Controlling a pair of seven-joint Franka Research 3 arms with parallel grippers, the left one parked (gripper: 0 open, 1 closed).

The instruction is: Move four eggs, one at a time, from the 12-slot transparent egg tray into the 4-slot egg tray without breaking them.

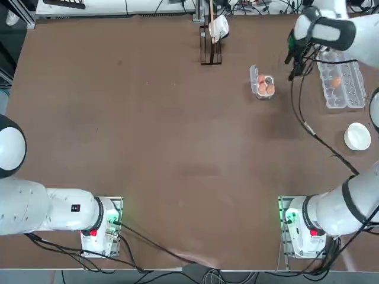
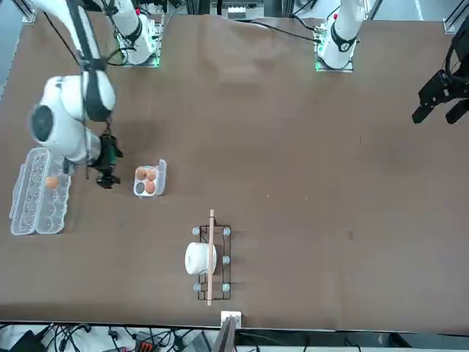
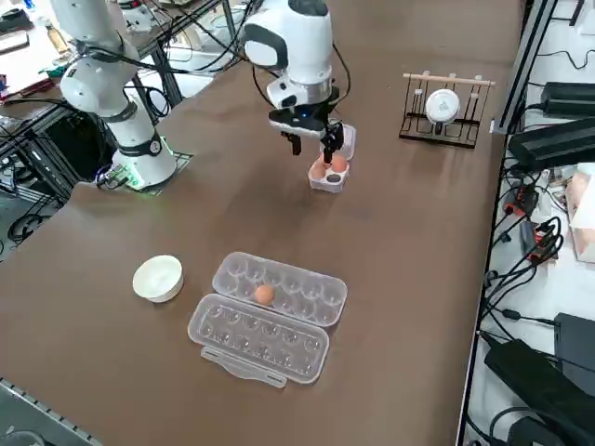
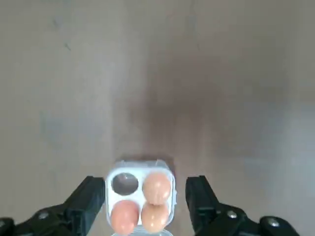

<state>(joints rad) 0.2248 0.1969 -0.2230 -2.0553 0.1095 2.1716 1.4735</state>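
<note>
The 4-slot egg tray (image 4: pixel 139 169) sits on the brown table with its lid open. It holds three orange-brown eggs (image 4: pixel 156 186), and one cup (image 4: pixel 124 183) is empty. My right gripper (image 4: pixel 145 189) hangs above this tray, open, with a finger (image 4: pixel 91 196) on each side of it and nothing held. In the top view, the gripper (image 1: pixel 294 70) shows just right of the small tray (image 1: pixel 263 84). The 12-slot transparent egg tray (image 1: pixel 349 89) lies open at the far right with one egg (image 1: pixel 336 82) in it.
A white round bowl (image 1: pixel 357 136) stands near the long tray, on the side toward the arm bases. A dark wire rack (image 1: pixel 211 56) holding a white cup (image 1: pixel 219 26) stands at the far edge of the table. The arm's black cable (image 1: pixel 308 127) trails over the table.
</note>
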